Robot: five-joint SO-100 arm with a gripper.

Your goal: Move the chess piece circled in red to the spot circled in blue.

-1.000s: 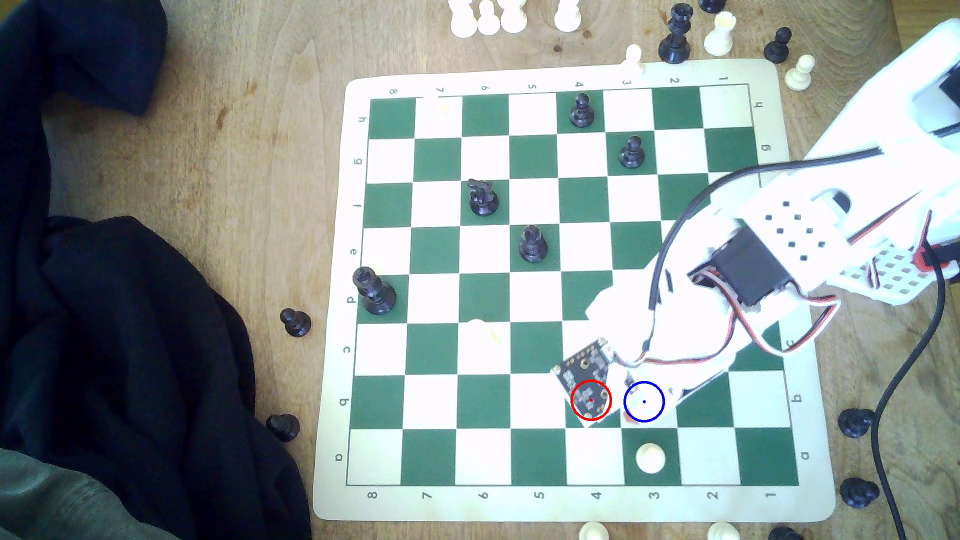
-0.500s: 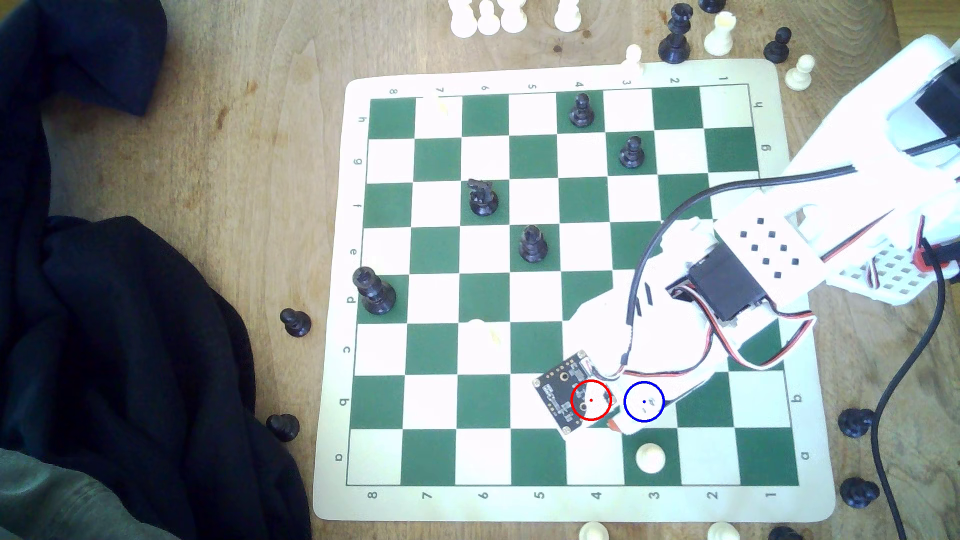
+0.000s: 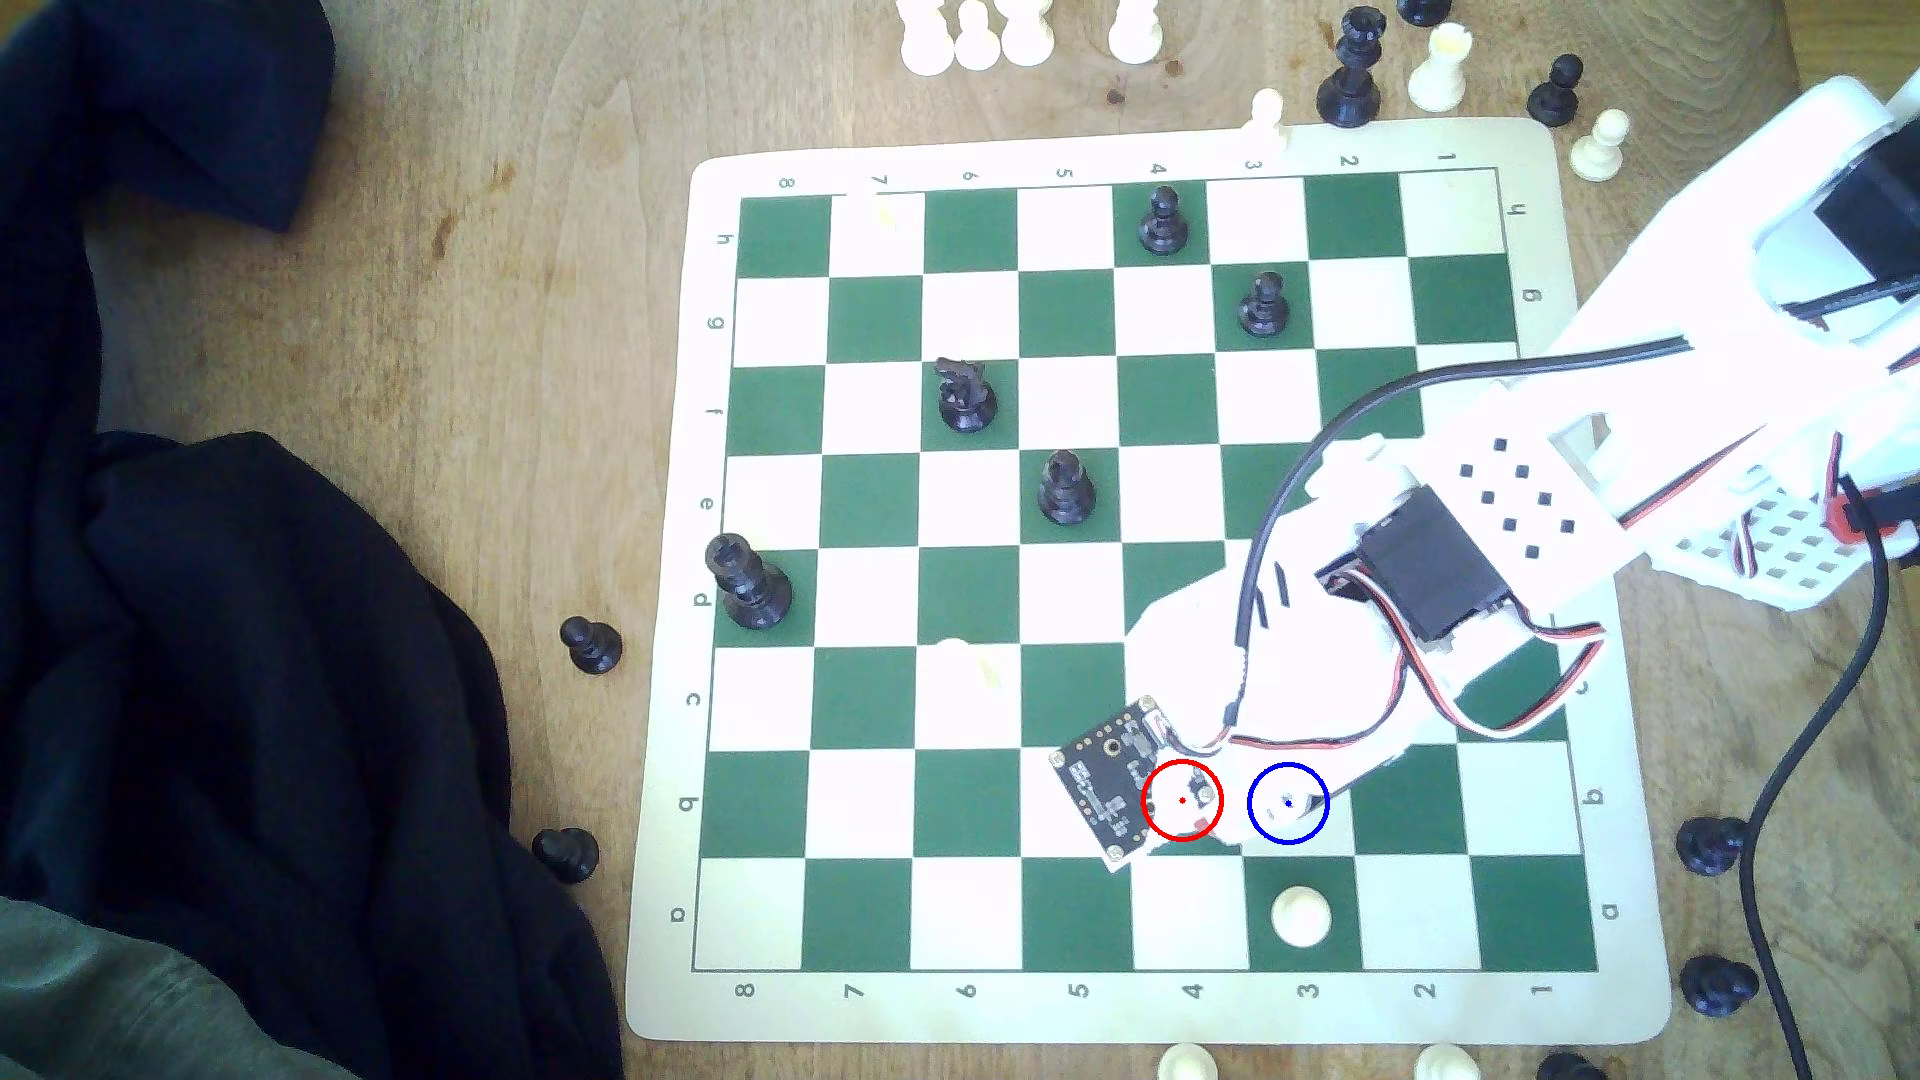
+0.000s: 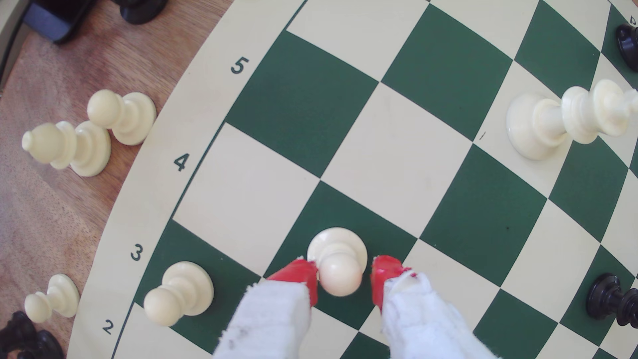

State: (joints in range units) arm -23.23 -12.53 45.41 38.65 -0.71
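Now I see my claw [image 4: 344, 278] closing, red fingertips [image 4: 299, 276] flanking the white pawn [image 4: 338, 262] with slim gaps, bare squares beyond.

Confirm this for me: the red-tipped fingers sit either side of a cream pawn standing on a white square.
One thing is wrong: the square. In the wrist view the cream pawn between the red-tipped fingers stands on a green square, not a white one. The fingers do flank it on either side.

Arm [image 3: 1351, 665] hides the chess piece (exterior view); spot [image 3: 1270, 820] half-covered
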